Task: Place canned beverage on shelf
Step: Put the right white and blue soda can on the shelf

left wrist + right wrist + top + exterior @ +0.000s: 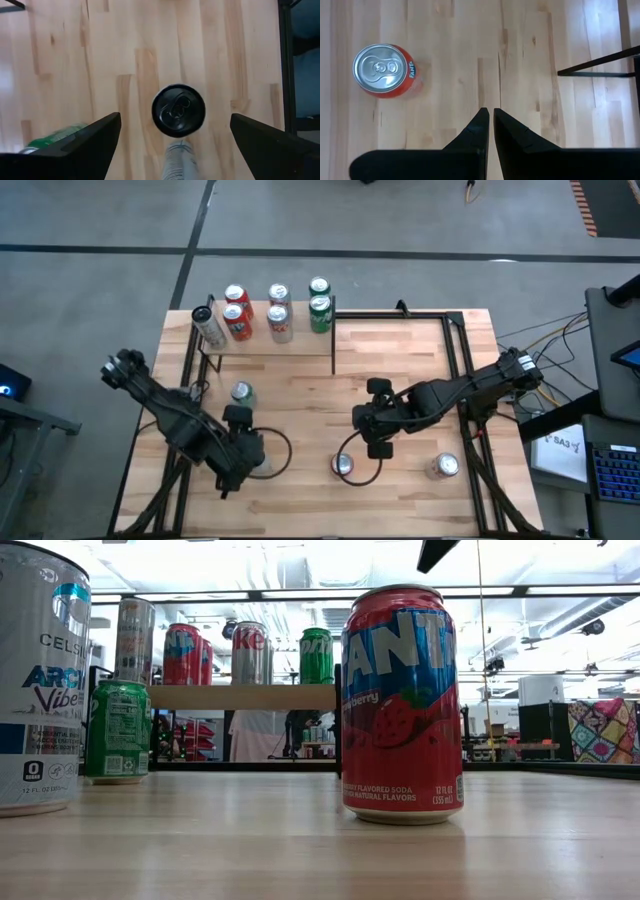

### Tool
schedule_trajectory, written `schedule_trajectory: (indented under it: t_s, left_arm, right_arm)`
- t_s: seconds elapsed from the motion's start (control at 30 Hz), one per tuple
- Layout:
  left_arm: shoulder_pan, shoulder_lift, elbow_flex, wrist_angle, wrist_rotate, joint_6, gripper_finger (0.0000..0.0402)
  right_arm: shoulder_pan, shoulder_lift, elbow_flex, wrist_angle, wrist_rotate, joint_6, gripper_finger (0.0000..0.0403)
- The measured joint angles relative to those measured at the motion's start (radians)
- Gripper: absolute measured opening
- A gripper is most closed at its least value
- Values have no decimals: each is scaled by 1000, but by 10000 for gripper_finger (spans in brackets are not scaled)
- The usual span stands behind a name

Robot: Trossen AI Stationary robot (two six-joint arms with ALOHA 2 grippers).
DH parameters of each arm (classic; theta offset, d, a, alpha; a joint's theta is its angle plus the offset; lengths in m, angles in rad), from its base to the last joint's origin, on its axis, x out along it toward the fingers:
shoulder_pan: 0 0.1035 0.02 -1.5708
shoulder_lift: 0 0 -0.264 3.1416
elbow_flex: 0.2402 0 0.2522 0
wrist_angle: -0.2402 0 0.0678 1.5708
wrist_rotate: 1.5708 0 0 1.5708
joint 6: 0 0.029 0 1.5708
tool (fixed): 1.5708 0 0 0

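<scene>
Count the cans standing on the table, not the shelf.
4 cans: one near the shelf, one under the left gripper, one beside the right gripper, one farther right. Others may be hidden.

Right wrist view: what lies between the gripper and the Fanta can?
Only bare tabletop separates the right gripper from the Fanta can, shown in that wrist view.

Wooden table (400, 370); loose cans (345, 465); can-laden shelf (265, 348)
</scene>
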Motion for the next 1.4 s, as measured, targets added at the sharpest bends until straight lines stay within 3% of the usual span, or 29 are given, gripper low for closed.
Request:
schedule_trajectory:
  t_s: [0.3,0.53,1.4]
  left_arm:
    - [-39,67,-1,8,-5,-37,361]
    - [-45,114,-7,7,-63,-33,361]
    - [-45,112,-59,19,-80,-44,343]
  right_arm:
    - [10,0,-14,9,0,35,17]
    - [40,0,-16,28,0,38,17]
    - [83,0,-16,57,3,72,17]
